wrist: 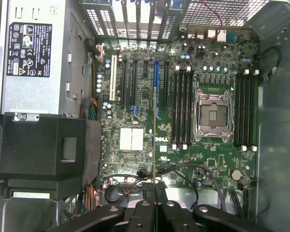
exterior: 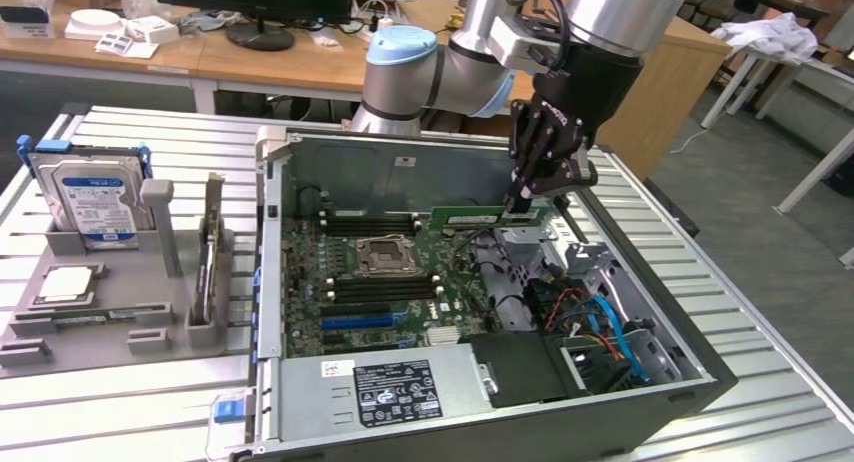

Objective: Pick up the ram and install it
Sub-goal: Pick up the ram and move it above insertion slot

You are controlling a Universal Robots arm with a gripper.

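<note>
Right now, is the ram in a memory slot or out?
Out. The gripper is shut on the ram, holding it over the motherboard, clear of the memory slots.

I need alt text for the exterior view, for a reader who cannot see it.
The robot arm's gripper holds the ram, a green stick, over the motherboard inside an open computer case. A hard drive stands in a grey holder at the exterior view's left.

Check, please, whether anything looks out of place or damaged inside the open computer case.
Nothing looks damaged or spilled. The one thing out of place is the ram: the gripper holds it in shut jaws above the motherboard, not seated in any memory slot.
</note>
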